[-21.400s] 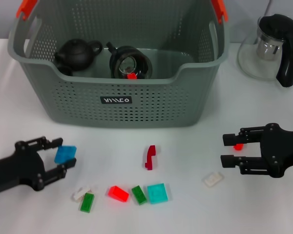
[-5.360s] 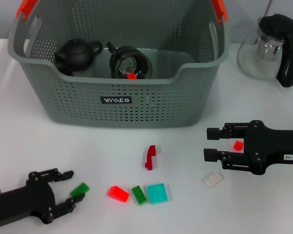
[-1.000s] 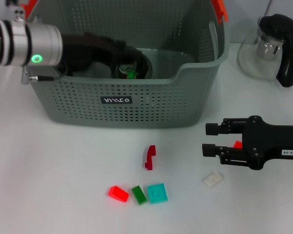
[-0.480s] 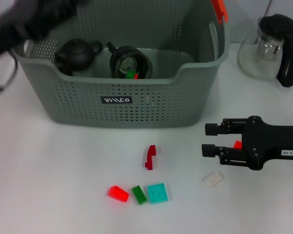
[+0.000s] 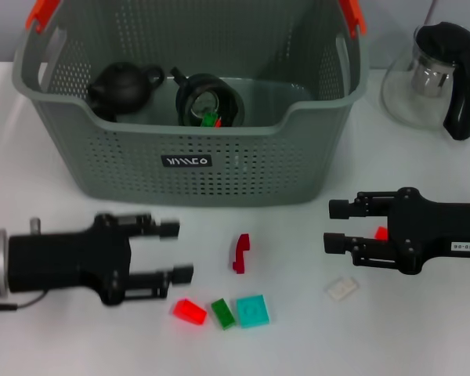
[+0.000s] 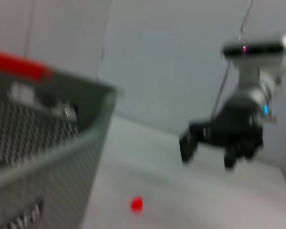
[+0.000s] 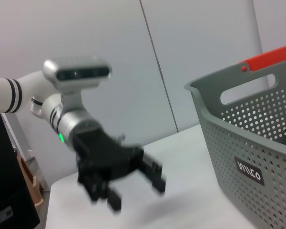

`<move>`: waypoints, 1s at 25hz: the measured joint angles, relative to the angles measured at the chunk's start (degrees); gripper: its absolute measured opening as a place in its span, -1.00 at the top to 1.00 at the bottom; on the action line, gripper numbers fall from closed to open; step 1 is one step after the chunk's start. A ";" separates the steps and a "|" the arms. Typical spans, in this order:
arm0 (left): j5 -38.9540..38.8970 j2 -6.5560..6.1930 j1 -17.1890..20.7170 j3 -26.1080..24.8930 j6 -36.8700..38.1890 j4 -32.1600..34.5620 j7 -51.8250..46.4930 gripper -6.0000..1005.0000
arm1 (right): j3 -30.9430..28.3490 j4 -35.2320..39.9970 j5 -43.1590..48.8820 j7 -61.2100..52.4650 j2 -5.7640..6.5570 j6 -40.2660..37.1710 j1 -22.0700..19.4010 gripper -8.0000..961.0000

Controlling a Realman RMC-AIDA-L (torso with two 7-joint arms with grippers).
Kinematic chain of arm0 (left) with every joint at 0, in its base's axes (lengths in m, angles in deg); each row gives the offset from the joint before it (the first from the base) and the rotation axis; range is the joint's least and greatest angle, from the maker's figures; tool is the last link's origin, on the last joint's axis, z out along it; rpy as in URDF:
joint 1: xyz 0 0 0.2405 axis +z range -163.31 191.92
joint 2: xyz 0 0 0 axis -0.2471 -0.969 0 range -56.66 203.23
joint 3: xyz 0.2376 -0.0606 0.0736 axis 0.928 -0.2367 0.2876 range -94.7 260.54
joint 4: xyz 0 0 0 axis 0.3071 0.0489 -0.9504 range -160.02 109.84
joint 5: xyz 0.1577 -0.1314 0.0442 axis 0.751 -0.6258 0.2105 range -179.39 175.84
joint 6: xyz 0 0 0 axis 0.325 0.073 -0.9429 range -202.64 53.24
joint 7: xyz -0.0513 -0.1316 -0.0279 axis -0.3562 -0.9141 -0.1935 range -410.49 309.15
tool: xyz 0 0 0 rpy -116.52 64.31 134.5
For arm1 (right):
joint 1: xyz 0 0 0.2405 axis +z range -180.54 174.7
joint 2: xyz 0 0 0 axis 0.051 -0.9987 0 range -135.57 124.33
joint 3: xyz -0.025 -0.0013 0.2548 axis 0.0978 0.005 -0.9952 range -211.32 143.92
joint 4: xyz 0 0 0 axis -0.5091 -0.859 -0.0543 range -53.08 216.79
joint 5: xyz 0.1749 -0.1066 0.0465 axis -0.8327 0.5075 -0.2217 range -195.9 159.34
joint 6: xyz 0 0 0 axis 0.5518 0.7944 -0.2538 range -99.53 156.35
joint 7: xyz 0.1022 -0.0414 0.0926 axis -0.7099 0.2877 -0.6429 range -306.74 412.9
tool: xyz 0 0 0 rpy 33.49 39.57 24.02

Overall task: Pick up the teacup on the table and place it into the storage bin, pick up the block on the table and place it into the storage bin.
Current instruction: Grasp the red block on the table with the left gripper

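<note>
My left gripper [image 5: 172, 251] hovers low over the white table [image 5: 31, 188] with its fingers spread wide and empty, just beside the red block [image 5: 189, 311], green block [image 5: 223, 313] and teal block [image 5: 252, 310]; its outline is motion-blurred. My right gripper [image 5: 334, 225] is also open and holds nothing, and its body partly hides a small red block [image 5: 381, 233]. The storage bin [image 5: 188, 161] stands behind both, holding a black teapot [image 5: 124, 84] and a dark teacup [image 5: 209, 102] whose contents are hard to make out.
</note>
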 joint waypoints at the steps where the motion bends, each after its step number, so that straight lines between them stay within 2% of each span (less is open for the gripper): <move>1: 1.51 0.00 0.00 0.01 -0.43 -0.42 0.60 -0.40 | 0.00 0.00 0.00 0.00 0.01 0.00 -0.04 -0.24; 5: 5.77 -0.01 -0.01 -0.04 -2.08 -2.71 4.75 -0.37 | 0.00 0.00 -0.05 0.00 0.07 0.00 -0.13 -0.24; 8: 8.05 -0.01 0.01 -0.10 -4.52 -6.45 11.47 -0.33 | 0.00 0.00 -0.08 0.00 0.09 0.03 -0.15 -0.24; 12: 9.62 -0.04 -0.12 -0.19 -10.31 -11.99 19.11 -0.28 | 0.00 0.00 -0.16 0.00 0.10 0.06 -0.21 -0.24; 14: 9.68 -0.06 -0.20 -0.24 -11.32 -12.79 19.97 -0.25 | 0.00 0.00 -0.20 0.00 0.10 0.06 -0.25 -0.24; 15: 9.71 -0.14 -0.35 -0.55 -14.68 -14.94 22.37 -0.23 | 0.00 0.00 -0.21 0.00 0.10 0.06 -0.25 -0.24; 25: 10.16 -0.20 -0.20 -0.55 -17.61 -15.92 23.98 -0.13 | 0.00 0.00 -0.20 0.00 0.10 0.05 -0.27 -0.24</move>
